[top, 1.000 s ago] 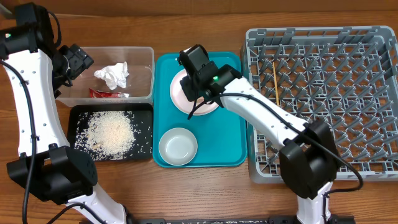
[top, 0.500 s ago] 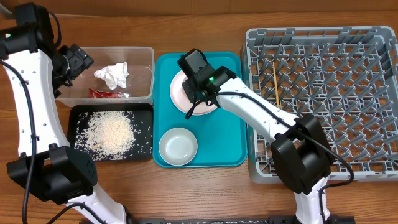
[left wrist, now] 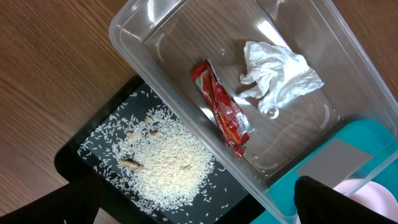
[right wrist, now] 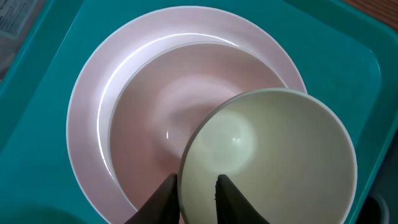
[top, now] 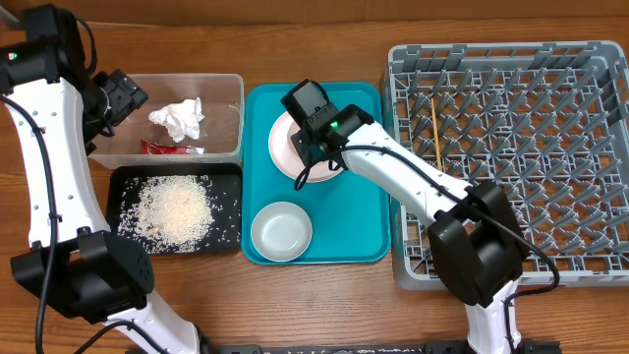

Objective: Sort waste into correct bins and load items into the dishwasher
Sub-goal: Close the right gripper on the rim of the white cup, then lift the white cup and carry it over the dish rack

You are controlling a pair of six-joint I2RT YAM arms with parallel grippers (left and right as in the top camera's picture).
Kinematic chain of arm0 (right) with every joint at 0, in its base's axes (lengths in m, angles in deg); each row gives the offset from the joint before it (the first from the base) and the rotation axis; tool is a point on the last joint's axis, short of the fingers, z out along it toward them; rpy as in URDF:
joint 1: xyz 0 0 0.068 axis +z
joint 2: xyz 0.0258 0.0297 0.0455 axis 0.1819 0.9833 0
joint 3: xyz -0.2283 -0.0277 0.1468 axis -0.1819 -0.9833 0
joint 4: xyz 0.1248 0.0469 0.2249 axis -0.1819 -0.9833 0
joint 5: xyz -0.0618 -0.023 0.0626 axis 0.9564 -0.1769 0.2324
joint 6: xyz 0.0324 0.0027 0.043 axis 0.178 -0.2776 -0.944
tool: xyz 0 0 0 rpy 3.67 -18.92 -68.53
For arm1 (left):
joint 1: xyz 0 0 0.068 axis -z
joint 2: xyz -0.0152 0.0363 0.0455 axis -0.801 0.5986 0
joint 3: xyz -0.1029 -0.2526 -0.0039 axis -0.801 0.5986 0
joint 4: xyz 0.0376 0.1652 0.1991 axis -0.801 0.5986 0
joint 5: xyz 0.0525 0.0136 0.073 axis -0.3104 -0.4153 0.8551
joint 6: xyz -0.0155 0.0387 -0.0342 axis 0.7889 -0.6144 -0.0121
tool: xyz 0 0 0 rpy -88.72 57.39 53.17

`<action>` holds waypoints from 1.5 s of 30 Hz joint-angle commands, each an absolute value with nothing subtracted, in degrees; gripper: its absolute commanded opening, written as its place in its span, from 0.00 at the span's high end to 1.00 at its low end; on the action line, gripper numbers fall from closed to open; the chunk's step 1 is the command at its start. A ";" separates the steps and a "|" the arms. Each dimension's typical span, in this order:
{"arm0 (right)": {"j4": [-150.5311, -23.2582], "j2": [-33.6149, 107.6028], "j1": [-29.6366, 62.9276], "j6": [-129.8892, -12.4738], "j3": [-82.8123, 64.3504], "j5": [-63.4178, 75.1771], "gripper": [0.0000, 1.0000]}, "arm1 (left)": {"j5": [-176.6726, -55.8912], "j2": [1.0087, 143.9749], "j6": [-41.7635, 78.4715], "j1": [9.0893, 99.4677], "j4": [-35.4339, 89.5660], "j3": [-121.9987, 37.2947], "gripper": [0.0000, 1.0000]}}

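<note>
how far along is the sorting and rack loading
Done: tissue and red wrapper sit in the clear tub, rice in the black tray, one chopstick in the grey rack. In hand: right gripper straddles the small cup's rim on the pink plate. Left: cup, plate, white bowl.

Robot lab: two arms, staged dish rack (top: 511, 157)

Light: bright, even, from overhead | Glare: white streaks on the clear tub (left wrist: 186, 37) and pink plate (right wrist: 124, 68) | Shadows: soft, short | Blur: dark claw fingers (right wrist: 163, 196) at lower frame edge out of focus
</note>
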State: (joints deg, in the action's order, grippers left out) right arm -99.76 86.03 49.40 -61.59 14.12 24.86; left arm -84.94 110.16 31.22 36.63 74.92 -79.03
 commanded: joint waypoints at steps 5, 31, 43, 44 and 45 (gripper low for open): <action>-99.69 86.03 49.05 -61.56 14.76 25.43 0.79 | -84.17 109.92 30.52 36.76 74.88 -79.31 0.00; -104.85 73.16 42.88 -56.54 28.53 3.40 0.96 | -84.17 109.92 30.52 36.76 74.88 -79.31 0.00; -111.78 74.07 12.74 -41.87 26.25 -52.99 0.96 | -84.20 109.92 30.52 36.91 74.88 -79.31 0.00; -112.06 74.62 11.39 -40.49 25.58 -55.33 0.96 | -84.17 109.92 30.52 37.18 74.88 -79.31 0.00; -112.37 75.17 9.60 -38.83 24.57 -58.48 0.96 | -84.17 109.92 30.52 37.31 74.88 -79.31 0.00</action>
